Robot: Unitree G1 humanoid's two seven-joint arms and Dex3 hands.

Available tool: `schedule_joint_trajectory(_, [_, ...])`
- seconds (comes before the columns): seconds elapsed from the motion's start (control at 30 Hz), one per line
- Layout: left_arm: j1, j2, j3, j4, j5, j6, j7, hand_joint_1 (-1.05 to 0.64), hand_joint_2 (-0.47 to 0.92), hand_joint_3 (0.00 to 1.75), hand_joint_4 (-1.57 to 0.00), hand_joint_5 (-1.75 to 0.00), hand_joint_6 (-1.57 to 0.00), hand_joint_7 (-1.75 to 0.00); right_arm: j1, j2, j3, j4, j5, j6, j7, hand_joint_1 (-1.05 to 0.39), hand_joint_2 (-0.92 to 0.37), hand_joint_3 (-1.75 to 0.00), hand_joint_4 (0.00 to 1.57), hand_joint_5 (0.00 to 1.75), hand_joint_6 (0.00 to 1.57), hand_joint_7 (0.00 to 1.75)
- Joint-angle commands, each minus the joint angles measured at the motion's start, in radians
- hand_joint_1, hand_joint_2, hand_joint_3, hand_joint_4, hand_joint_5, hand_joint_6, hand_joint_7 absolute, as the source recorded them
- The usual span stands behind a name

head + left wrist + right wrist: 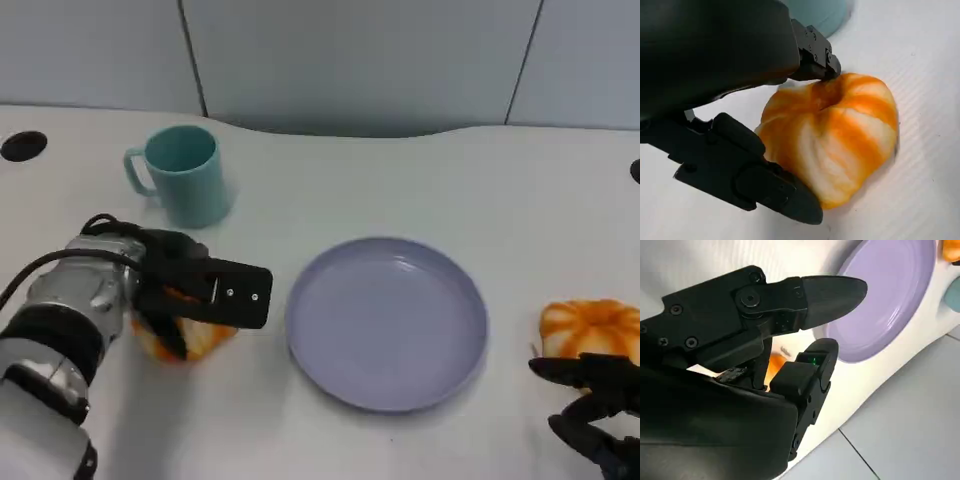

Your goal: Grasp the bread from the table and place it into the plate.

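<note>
Orange-striped round bread (840, 140), glossy pleats

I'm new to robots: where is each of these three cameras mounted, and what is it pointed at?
Head view: high on the robot, looking down at the table; shows mug, plate, the left hand over one bread, and the right hand beside a second bread.
Left wrist view: behind the left hand, facing the bread between its fingers.
Right wrist view: behind the right hand, facing across the plate.
Shared: both head and right wrist views show the plate.
</note>
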Motion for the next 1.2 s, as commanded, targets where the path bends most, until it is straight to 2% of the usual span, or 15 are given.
schedule_joint_trajectory(0.03, [0.002, -0.014, -0.023, 0.031, -0.009, -0.005, -0.016, -0.65, 0.73, 0.01, -0.07, -0.19, -0.26, -0.01, 0.006, -0.014, -0.014, 0.012, 0.011, -0.038, -0.006, -0.22, -0.92, -0.36, 0.57, 0.87, 0.8, 0.01])
schedule_joint_trajectory(0.23, [0.005, -0.009, -0.051, 0.027, -0.001, 0.0, -0.017, -0.63, 0.79, 0.02, -0.14, -0.2, -0.33, -0.03, 0.011, -0.013, -0.018, -0.001, 0.007, -0.027, -0.004, -0.25, -0.92, -0.37, 0.55, 0.84, 0.79, 0.0])
schedule_joint_trajectory(0.37, [0.031, -0.014, -0.053, 0.028, -0.005, 0.006, 0.073, -0.55, 0.79, 0.01, -0.26, -0.26, -0.46, -0.07, 0.012, -0.012, -0.022, -0.005, 0.011, -0.025, -0.002, -0.26, -0.92, -0.38, 0.55, 0.82, 0.79, 0.0])
schedule_joint_trajectory(0.43, [0.044, -0.019, -0.053, 0.034, -0.006, 0.008, 0.122, -0.52, 0.77, 0.0, -0.13, -0.68, -0.53, -0.12, 0.013, -0.013, -0.024, -0.004, 0.013, -0.03, -0.002, -0.26, -0.92, -0.37, 0.57, 0.82, 0.79, 0.0])
schedule_joint_trajectory(0.47, [0.05, -0.021, -0.051, 0.039, -0.008, 0.007, 0.149, -0.51, 0.77, 0.0, -0.08, -0.78, -0.53, -0.13, 0.013, -0.012, -0.024, -0.005, 0.014, -0.029, -0.003, -0.26, -0.92, -0.37, 0.57, 0.81, 0.79, 0.0])
schedule_joint_trajectory(0.5, [0.055, -0.022, -0.047, 0.043, -0.013, 0.003, 0.171, -0.48, 0.76, 0.0, -0.04, -0.9, -0.5, -0.27, 0.013, -0.011, -0.025, -0.004, 0.016, -0.03, -0.003, -0.26, -0.92, -0.37, 0.57, 0.81, 0.79, 0.0])
schedule_joint_trajectory(0.57, [0.065, -0.022, -0.045, 0.052, -0.016, -0.009, 0.219, -0.43, 0.76, 0.0, -0.01, -1.09, -0.27, -0.8, 0.014, -0.013, -0.026, -0.004, 0.016, -0.033, -0.003, -0.26, -0.92, -0.37, 0.58, 0.8, 0.8, 0.0])
schedule_joint_trajectory(0.6, [0.072, -0.023, -0.05, 0.054, -0.011, -0.009, 0.258, -0.41, 0.76, 0.0, -0.02, -1.18, -0.2, -0.99, 0.015, -0.011, -0.028, -0.005, 0.018, -0.034, -0.004, -0.25, -0.92, -0.37, 0.58, 0.8, 0.8, 0.01])
schedule_joint_trajectory(0.63, [0.077, -0.024, -0.054, 0.056, -0.007, -0.009, 0.286, -0.42, 0.75, 0.0, -0.04, -1.21, -0.19, -1.06, 0.016, -0.01, -0.029, -0.005, 0.019, -0.034, -0.006, -0.25, -0.92, -0.36, 0.59, 0.8, 0.8, 0.01])
schedule_joint_trajectory(0.73, [0.078, -0.026, -0.062, 0.064, -0.005, -0.01, 0.319, -0.43, 0.75, 0.0, -0.07, -1.24, -0.18, -1.13, 0.016, -0.009, -0.03, -0.005, 0.022, -0.034, -0.007, -0.25, -0.92, -0.35, 0.59, 0.79, 0.8, 0.01])
schedule_joint_trajectory(1.07, [0.076, -0.027, -0.068, 0.071, -0.009, -0.012, 0.327, -0.43, 0.74, 0.0, -0.08, -1.23, -0.17, -1.14, 0.016, -0.01, -0.029, -0.005, 0.022, -0.034, -0.007, -0.25, -0.92, -0.35, 0.61, 0.77, 0.8, 0.01])
schedule_joint_trajectory(1.1, [0.099, -0.031, -0.041, 0.072, -0.032, -0.028, 0.399, -0.43, 0.74, 0.0, -0.08, -1.23, -0.17, -1.14, 0.015, -0.013, -0.032, -0.005, 0.026, -0.037, -0.004, -0.25, -0.92, -0.35, 0.61, 0.77, 0.8, 0.01])
schedule_joint_trajectory(1.13, [0.116, -0.033, -0.021, 0.073, -0.05, -0.04, 0.454, -0.25, 0.8, 0.02, -0.21, -1.53, -0.19, -1.48, 0.014, -0.016, -0.033, -0.005, 0.028, -0.039, -0.001, -0.24, -0.92, -0.35, 0.61, 0.76, 0.8, 0.01])
schedule_joint_trajectory(1.17, [0.147, -0.034, 0.011, 0.074, -0.08, -0.084, 0.543, -0.18, 0.82, 0.02, -0.26, -1.64, -0.19, -1.61, 0.014, -0.017, -0.036, -0.006, 0.032, -0.04, 0.001, -0.24, -0.92, -0.35, 0.6, 0.76, 0.8, 0.01])
schedule_joint_trajectory(1.2, [0.167, -0.034, 0.032, 0.077, -0.098, -0.117, 0.603, -0.13, 0.86, 0.11, -0.55, -1.7, -0.41, -1.69, 0.014, -0.017, -0.038, -0.007, 0.034, -0.04, 0.003, -0.24, -0.92, -0.35, 0.61, 0.76, 0.8, 0.01])
